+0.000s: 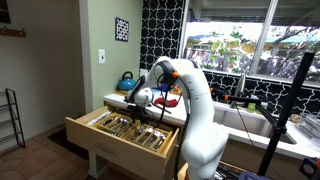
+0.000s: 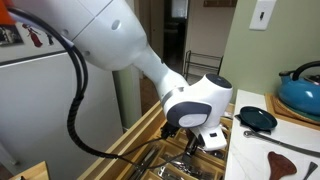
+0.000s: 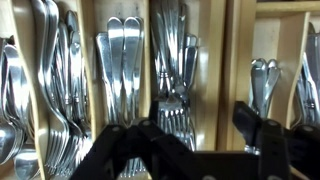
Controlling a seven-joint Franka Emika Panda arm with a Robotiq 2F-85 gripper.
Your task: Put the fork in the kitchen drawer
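Observation:
The kitchen drawer (image 1: pixel 108 141) is pulled out; it has a light wood front and interior. Its wooden dividers (image 3: pixel 215 60) split it into long compartments full of spoons, knives and forks. A bunch of forks (image 3: pixel 175 112) lies in the middle compartment, tines towards the camera. I cannot single out one fork as the task's own. My gripper (image 3: pixel 202 135) hangs low over the drawer, open, with its black fingers apart and nothing between them. It shows in both exterior views (image 1: pixel 141 106) (image 2: pixel 196 138), just over the cutlery.
A teal kettle (image 1: pixel 127 80) (image 2: pixel 305 92) and a small black pan (image 2: pixel 258 118) stand on the counter beside the drawer. A white fridge (image 2: pixel 40 95) stands beyond. A sink and a black tripod (image 1: pixel 285 110) are along the counter. A shoe rack (image 1: pixel 12 115) stands by the wall.

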